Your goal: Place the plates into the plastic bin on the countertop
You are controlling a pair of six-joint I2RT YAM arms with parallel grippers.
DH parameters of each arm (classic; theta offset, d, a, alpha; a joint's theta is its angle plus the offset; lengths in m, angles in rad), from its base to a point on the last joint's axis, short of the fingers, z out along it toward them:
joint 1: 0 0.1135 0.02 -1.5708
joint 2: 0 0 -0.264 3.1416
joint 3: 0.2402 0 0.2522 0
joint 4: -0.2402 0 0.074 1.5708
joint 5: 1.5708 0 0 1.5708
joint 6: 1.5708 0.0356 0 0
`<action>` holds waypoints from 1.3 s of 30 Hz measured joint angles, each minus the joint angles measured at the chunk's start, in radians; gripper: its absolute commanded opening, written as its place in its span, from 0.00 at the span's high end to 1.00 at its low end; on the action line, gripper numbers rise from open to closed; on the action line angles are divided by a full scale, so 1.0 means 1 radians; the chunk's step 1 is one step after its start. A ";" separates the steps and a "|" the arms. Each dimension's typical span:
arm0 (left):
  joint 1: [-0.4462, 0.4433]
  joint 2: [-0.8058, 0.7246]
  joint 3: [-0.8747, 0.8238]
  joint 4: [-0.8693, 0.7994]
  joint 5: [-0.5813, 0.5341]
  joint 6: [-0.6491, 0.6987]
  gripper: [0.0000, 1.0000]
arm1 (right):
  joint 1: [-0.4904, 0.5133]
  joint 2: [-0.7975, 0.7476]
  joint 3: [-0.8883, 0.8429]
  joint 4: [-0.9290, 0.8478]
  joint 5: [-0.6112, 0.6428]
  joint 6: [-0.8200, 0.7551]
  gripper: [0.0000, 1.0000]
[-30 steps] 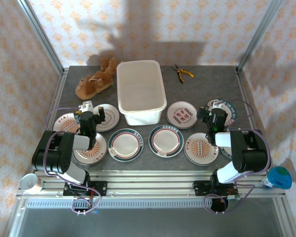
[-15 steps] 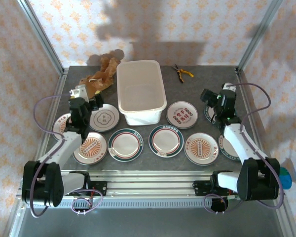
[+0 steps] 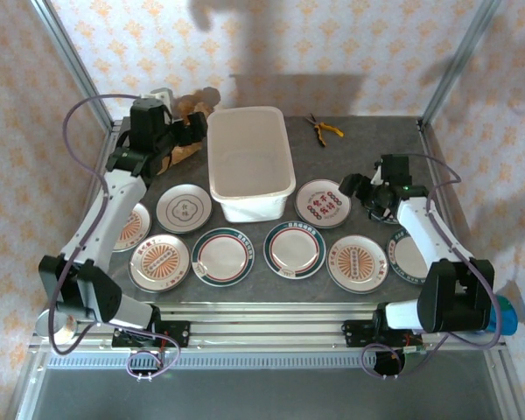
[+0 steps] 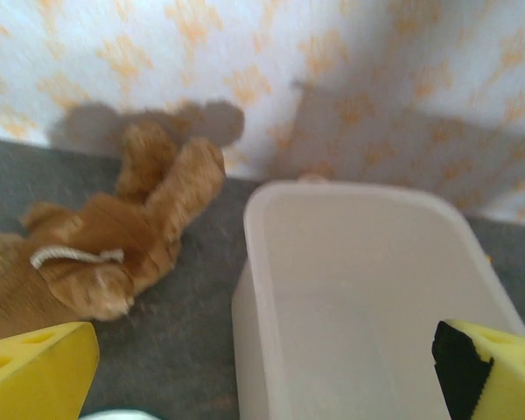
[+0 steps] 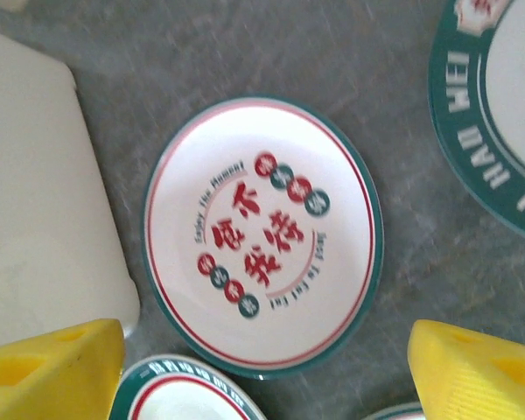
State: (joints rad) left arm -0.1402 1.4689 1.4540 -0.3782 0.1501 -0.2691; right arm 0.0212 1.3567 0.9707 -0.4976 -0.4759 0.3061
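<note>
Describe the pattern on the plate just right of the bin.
Plate: green rim, red ring, red characters, red and teal dots. Clearest in right wrist view.

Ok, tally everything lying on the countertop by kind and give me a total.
Plates: 9
Plastic bin: 1
Plush toy: 1
Pliers: 1
Total: 12
</note>
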 measured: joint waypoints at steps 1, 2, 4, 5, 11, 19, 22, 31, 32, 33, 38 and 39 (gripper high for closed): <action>-0.005 0.016 0.006 -0.027 0.010 -0.003 0.01 | 0.000 0.011 0.000 -0.014 -0.007 0.004 0.21; -0.011 0.027 0.006 -0.050 0.020 -0.003 0.01 | 0.000 0.026 0.000 -0.024 -0.017 0.008 0.21; -0.018 0.047 0.006 -0.092 0.034 -0.004 0.01 | -0.001 0.047 -0.008 -0.026 -0.030 0.016 0.21; -0.022 0.055 0.006 -0.107 0.042 -0.004 0.01 | -0.001 0.054 -0.014 -0.026 -0.034 0.020 0.22; -0.024 0.063 0.006 -0.136 0.064 -0.004 0.01 | -0.001 0.134 -0.031 -0.005 -0.049 0.045 0.30; -0.024 0.066 0.008 -0.151 0.075 -0.003 0.01 | -0.001 0.261 -0.025 0.032 -0.049 0.049 0.36; -0.024 0.066 0.008 -0.151 0.075 -0.003 0.01 | -0.001 0.280 -0.008 0.033 -0.043 0.045 0.39; -0.024 0.098 0.036 -0.158 0.075 -0.003 0.01 | -0.001 0.330 0.018 0.057 -0.018 0.042 0.46; -0.024 0.103 0.039 -0.158 0.075 -0.003 0.01 | -0.001 0.336 0.020 0.058 -0.018 0.042 0.46; -0.024 0.106 0.041 -0.158 0.074 -0.003 0.01 | -0.001 0.340 0.022 0.060 -0.016 0.042 0.46; -0.026 0.114 0.051 -0.164 0.071 -0.004 0.01 | -0.001 0.358 0.036 0.080 -0.015 0.042 0.49; -0.030 0.114 0.053 -0.164 0.068 -0.004 0.01 | -0.001 0.364 0.041 0.082 -0.015 0.043 0.50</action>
State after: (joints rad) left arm -0.1699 1.5833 1.5066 -0.5426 0.2184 -0.2729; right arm 0.0204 1.7210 1.0115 -0.4160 -0.4911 0.3492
